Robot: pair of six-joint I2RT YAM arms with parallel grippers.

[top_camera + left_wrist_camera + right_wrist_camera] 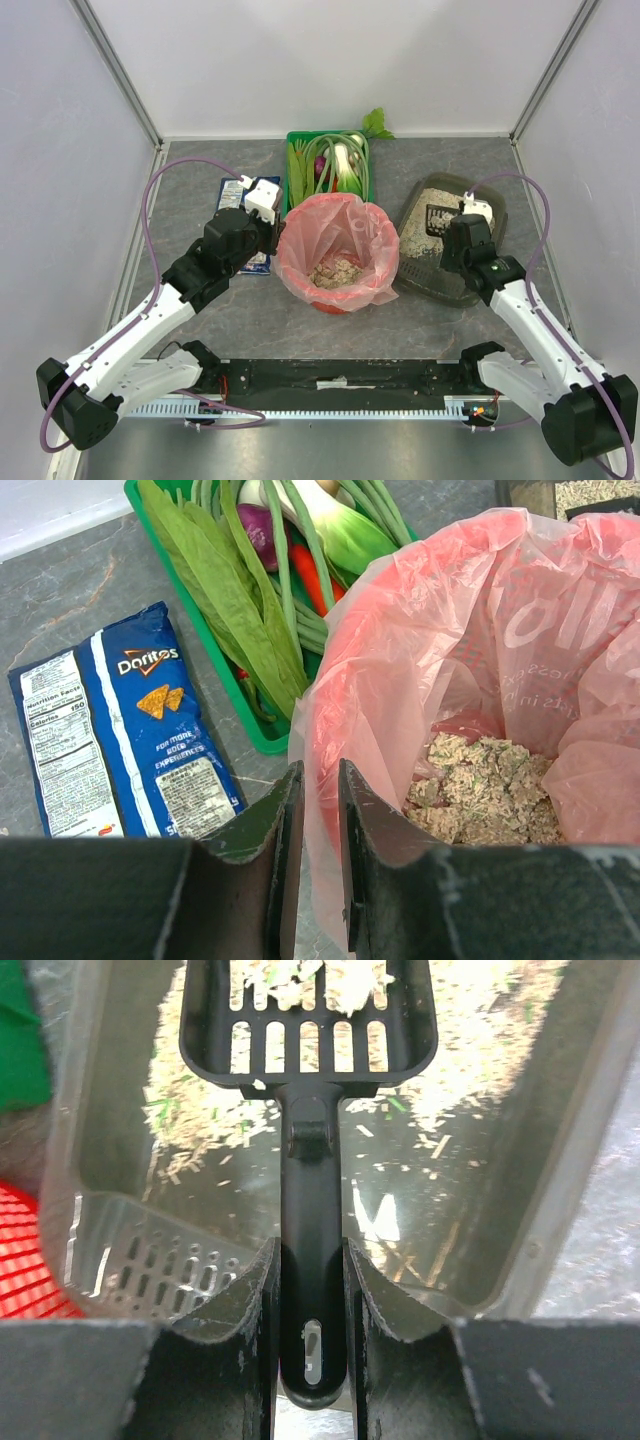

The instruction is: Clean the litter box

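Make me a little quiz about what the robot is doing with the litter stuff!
1. True or false: the right claw is shut on the handle of the black scoop, and the scoop's head is inside the litter box.
2. What lies on the table to the left of the green crate? A) a Doritos bag B) a cup C) a sponge
3. Fill in: the left claw is beside the rim of the ____ bag that lines the red bin.

Key: 1 true. 2 A. 3 pink; the pink bag has litter clumps at its bottom.
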